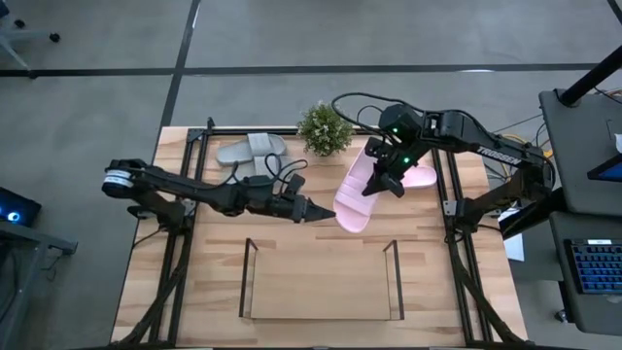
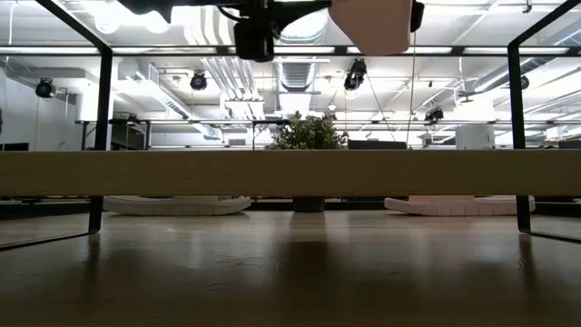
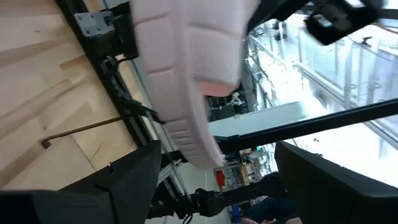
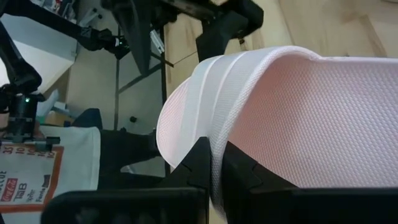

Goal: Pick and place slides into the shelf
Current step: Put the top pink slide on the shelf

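Observation:
My right gripper (image 1: 382,183) is shut on a light pink slide (image 1: 355,194), which hangs in the air over the middle of the table. My left gripper (image 1: 319,210) points level at the slide's lower end. Its open fingers (image 3: 134,180) stand on either side of that end (image 3: 199,149) and touch nothing. The second pink slide (image 1: 420,177) lies flat on the table under my right arm. Two grey slides (image 1: 251,151) lie at the far left. The shelf (image 1: 321,282) stands near the front edge. My right gripper pinches the edge of the slide's wide strap (image 4: 217,134) between its two fingers, coming from the far right and slanting down. The slide is lifted clear of the table and tilted, its free end pointing near-left toward my left gripper.
A small potted plant (image 1: 324,128) stands at the far edge between the grey slides and my right arm. The black metal frame (image 1: 185,243) runs along both sides of the table. Bare wood lies between the shelf and the grippers.

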{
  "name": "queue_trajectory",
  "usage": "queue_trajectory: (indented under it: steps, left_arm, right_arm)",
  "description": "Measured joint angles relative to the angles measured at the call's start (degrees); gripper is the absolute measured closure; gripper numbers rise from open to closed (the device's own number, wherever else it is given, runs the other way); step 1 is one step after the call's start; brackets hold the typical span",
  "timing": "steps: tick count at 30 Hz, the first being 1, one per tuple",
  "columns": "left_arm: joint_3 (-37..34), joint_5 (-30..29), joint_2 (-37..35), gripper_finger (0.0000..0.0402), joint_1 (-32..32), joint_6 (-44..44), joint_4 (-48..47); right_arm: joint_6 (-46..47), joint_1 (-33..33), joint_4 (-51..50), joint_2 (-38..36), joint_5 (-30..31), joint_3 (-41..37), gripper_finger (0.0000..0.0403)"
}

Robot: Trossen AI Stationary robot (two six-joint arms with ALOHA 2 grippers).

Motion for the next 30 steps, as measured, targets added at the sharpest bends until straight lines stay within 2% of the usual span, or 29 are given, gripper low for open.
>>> queue_trajectory:
  steps: [10, 30]
  left_arm:
    - [3.0, 0.5, 4.1, 0.0103, 0.0, 0.0, 0.2]
    - [3.2, 0.5, 4.3, 0.0103, 2.3, 0.2, -0.7]
  right_arm:
    - [0.0, 0.0, 0.0, 0.0, -0.9, 0.0, 0.0392]
    - [1.0, 0.0, 3.8, 0.0, -3.0, 0.0, 0.0392]
